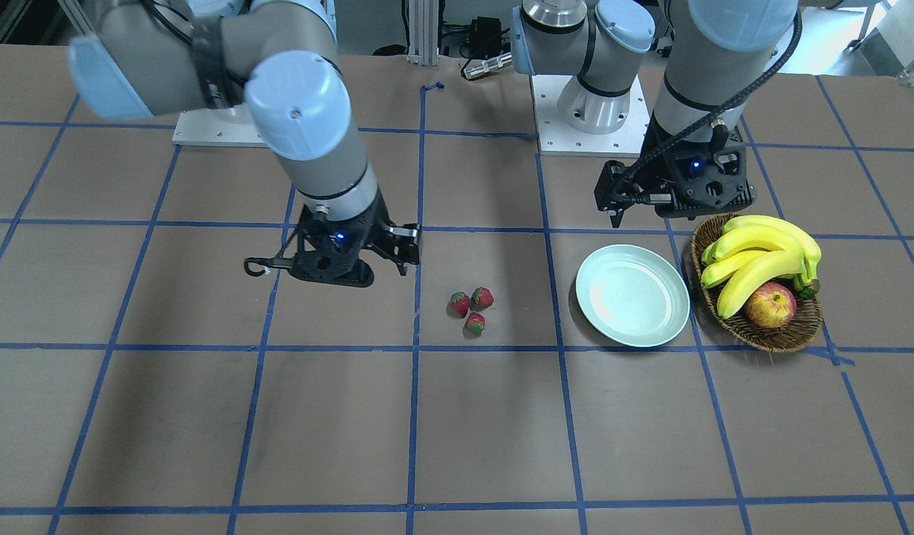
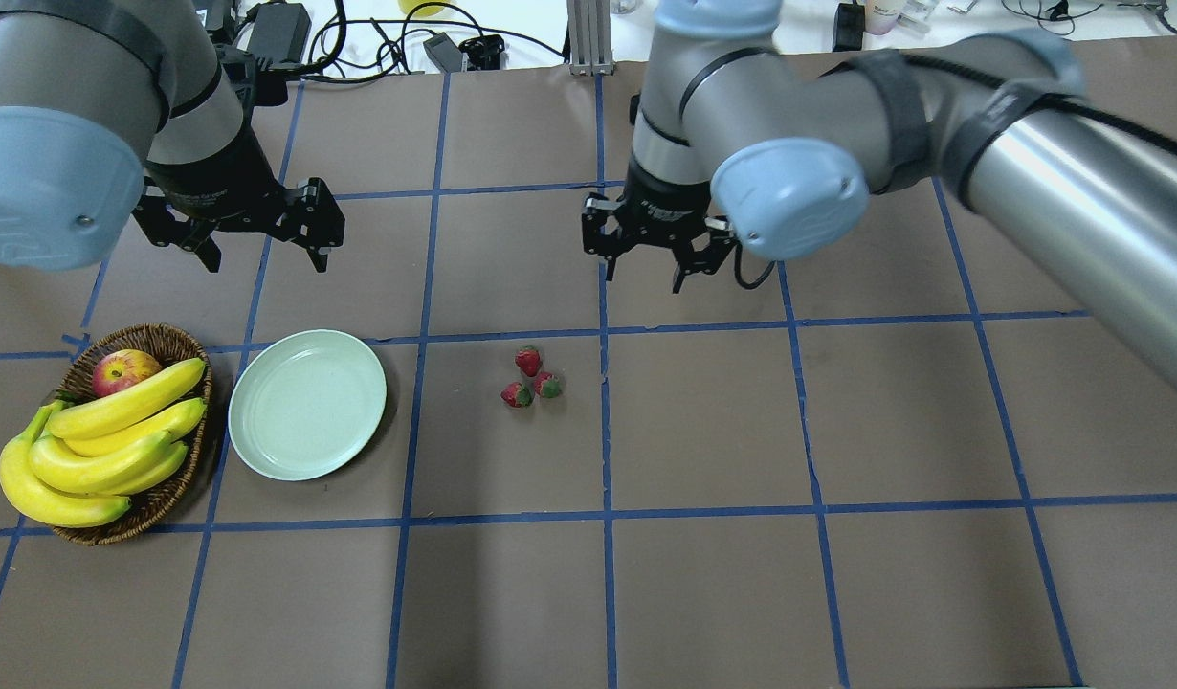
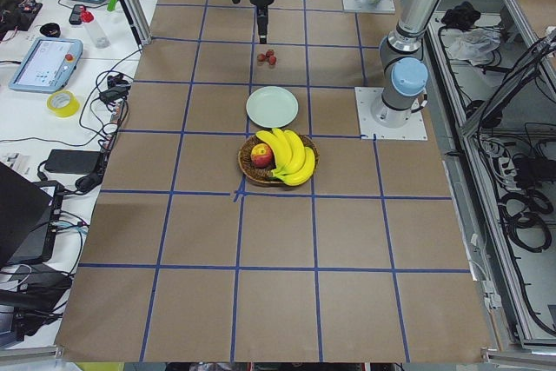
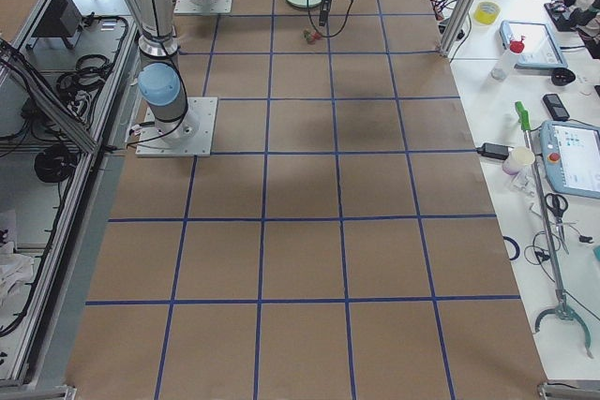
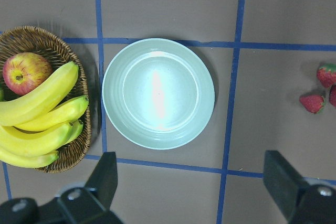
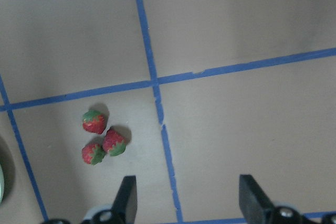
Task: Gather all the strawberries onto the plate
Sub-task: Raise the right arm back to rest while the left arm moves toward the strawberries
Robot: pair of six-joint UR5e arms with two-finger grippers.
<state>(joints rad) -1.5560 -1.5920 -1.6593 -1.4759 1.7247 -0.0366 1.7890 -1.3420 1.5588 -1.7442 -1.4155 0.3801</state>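
Three small red strawberries [image 2: 527, 361] [image 1: 481, 297] [image 6: 94, 121] lie in a tight cluster on the brown table near its middle. The pale mint-green plate [image 2: 307, 404] [image 1: 632, 295] [image 5: 158, 93] sits empty, one grid square from them towards the robot's left. My left gripper [image 2: 266, 260] [image 5: 191, 182] hangs open above the table just behind the plate, holding nothing. My right gripper [image 2: 643, 277] [image 6: 189, 200] hovers open and empty behind the strawberries and slightly to their right. All three berries show at the right edge of the left wrist view.
A brown wicker basket [image 2: 167, 340] holding bananas [image 2: 100, 440] and a red-yellow apple [image 2: 124, 370] stands right beside the plate, on the side away from the strawberries. Blue tape lines grid the table. Side benches carry tablets and a tape roll [image 3: 62, 102].
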